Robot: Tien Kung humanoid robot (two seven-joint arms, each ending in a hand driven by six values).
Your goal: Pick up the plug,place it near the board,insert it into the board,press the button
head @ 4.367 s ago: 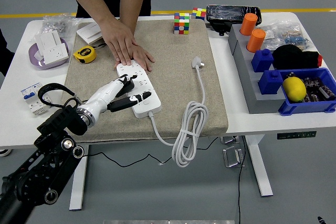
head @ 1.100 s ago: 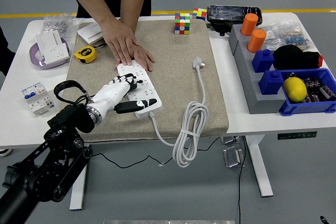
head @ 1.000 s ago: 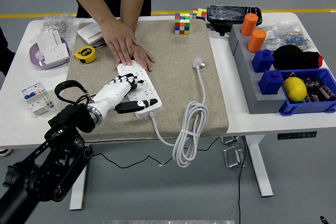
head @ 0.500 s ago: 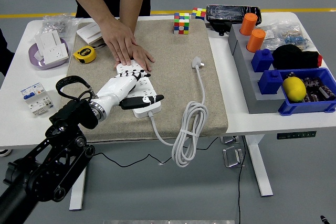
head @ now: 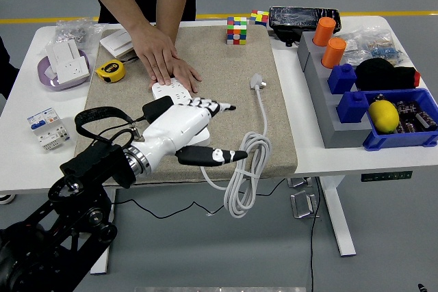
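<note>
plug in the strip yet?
No. The plug lies loose on the mat, right of the power strip and clear of the left hand.

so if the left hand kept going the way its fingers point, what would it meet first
Probably the white plug or its white cable on the beige mat; the open left hand points right and slightly away, though its height is unclear.

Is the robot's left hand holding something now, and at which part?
Nothing. The left hand is open above the power strip, fingers spread. The plug lies free on the mat. A person's hand presses the strip's far end.
</note>
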